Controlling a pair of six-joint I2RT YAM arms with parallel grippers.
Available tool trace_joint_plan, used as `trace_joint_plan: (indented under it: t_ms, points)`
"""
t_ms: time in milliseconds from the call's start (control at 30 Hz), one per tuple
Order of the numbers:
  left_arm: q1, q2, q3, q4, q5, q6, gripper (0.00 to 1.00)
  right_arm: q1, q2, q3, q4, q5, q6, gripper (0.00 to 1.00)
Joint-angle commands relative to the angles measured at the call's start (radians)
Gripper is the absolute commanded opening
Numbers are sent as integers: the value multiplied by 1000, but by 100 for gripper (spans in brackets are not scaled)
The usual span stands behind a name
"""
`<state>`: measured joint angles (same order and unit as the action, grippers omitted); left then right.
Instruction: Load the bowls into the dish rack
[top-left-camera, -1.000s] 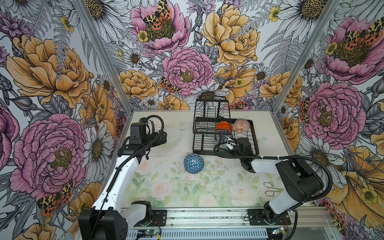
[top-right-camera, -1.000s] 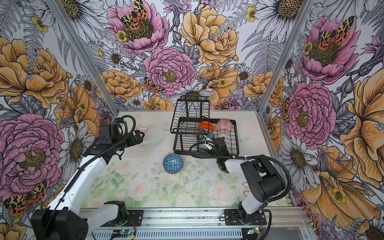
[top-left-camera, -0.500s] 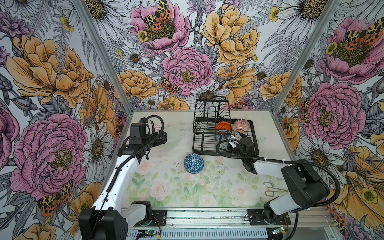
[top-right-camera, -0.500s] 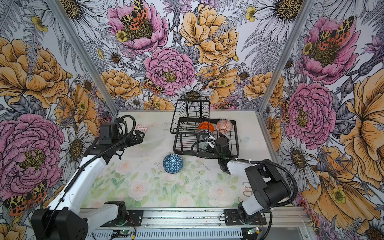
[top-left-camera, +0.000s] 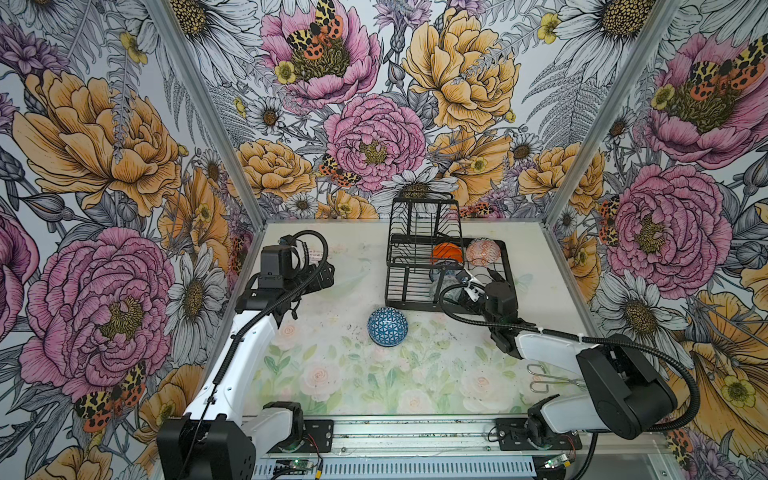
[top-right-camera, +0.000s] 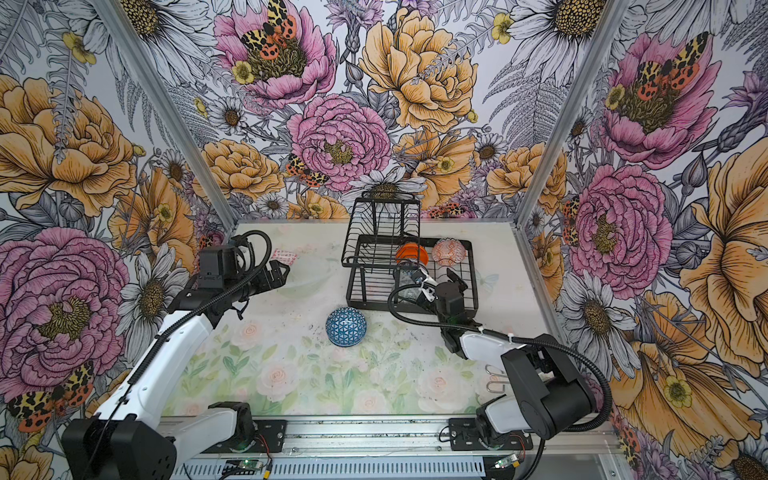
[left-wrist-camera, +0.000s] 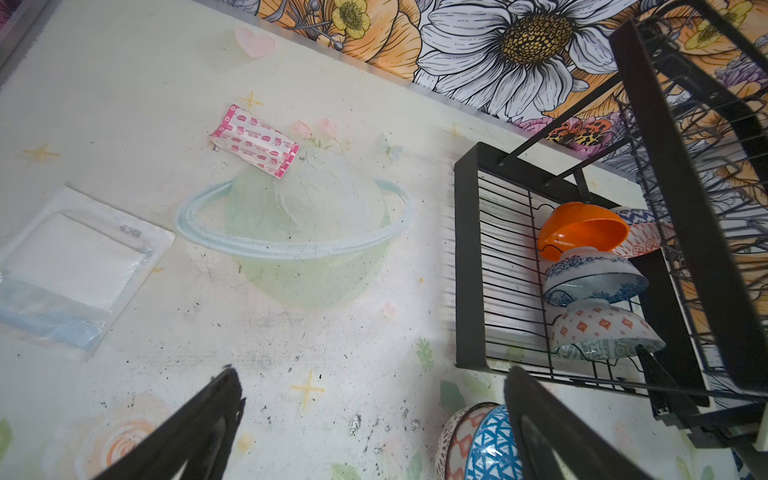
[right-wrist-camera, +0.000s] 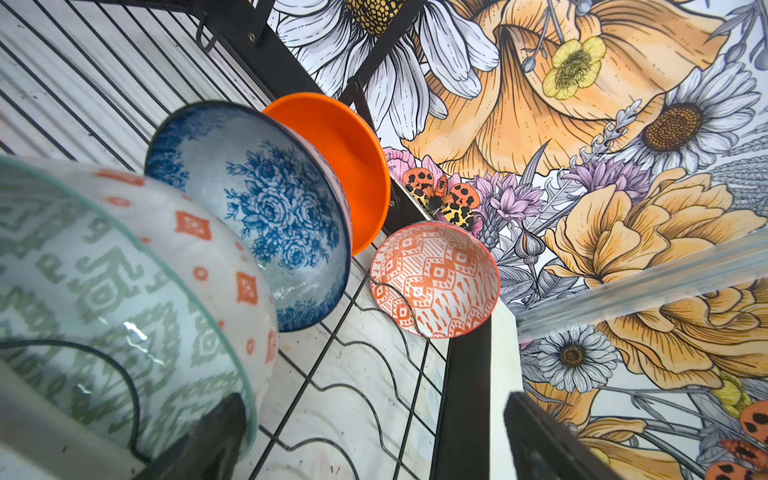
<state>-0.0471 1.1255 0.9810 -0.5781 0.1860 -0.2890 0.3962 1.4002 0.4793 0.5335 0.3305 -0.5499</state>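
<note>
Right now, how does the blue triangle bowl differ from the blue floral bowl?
The triangle bowl sits upright on the table, outside the rack. The floral bowl stands on edge inside the rack. The triangle bowl has a geometric pattern, the floral bowl roses. Both are small, round, blue and white.

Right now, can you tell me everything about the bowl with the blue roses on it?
The blue rose bowl is small, round and glossy, like glazed ceramic. Inside it is pale, with dark blue roses and a blue band along the rim. Its outside is white with blue flowers. It stands tilted on its edge in the wire slots of the dish rack, between the plain orange bowl and the grey-green patterned bowl. It sits close against both, but I cannot tell if they touch.
</note>
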Motion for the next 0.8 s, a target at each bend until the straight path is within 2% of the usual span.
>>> trace_joint_plan:
  t_ms: [0, 167, 400, 633, 767]
  points:
    - [5, -12, -21, 17, 30, 7, 99, -11, -41, -13, -7, 86, 47, 99]
    - [-7, -10, -25, 15, 28, 5, 99, -11, -5, 48, -123, 163, 23, 99]
    - [-56, -17, -49, 16, 19, -20, 99, -16, 11, 49, -119, 251, 23, 99]
    - [-164, -2, -99, 19, -9, -56, 99, -28, -97, 22, -114, 249, 61, 99]
    - [-205, -2, -157, 49, 6, -100, 99, -47, -158, 10, -119, 300, 100, 99]
